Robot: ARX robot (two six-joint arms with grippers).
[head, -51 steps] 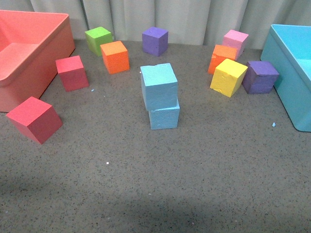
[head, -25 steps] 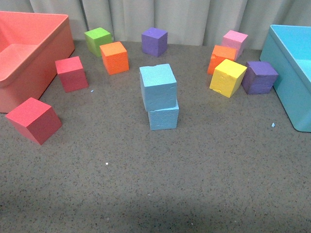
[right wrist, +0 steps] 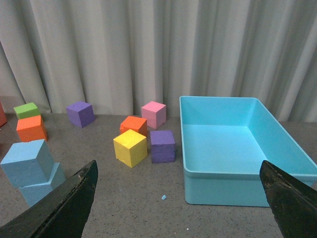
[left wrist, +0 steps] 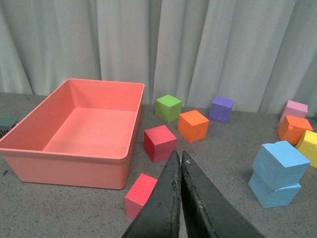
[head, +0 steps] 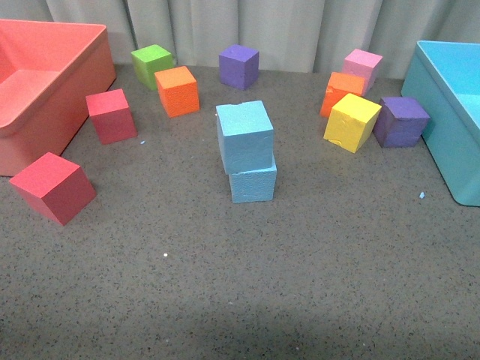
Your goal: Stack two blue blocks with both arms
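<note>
Two sky-blue blocks stand stacked in the middle of the table. The upper blue block [head: 244, 136] sits twisted and shifted a little left on the lower blue block [head: 253, 180]. The stack also shows in the left wrist view [left wrist: 279, 171] and the right wrist view [right wrist: 30, 169]. Neither arm shows in the front view. My left gripper [left wrist: 179, 157] is shut and empty, apart from the stack. My right gripper [right wrist: 179, 173] is open wide and empty, its fingers [right wrist: 74, 198] far from any block.
A salmon bin [head: 71, 82] stands at the left, a turquoise bin [head: 442, 112] at the right. Two red cubes [head: 52, 187] lie at the left; green [head: 152, 63], orange [head: 177, 90] and purple [head: 239, 65] cubes lie at the back. Pink [head: 363, 64], orange, yellow [head: 352, 121] and purple [head: 401, 119] cubes cluster at the right.
The whole scene has shifted a few pixels in the front view; the blocks have not moved relative to each other.
</note>
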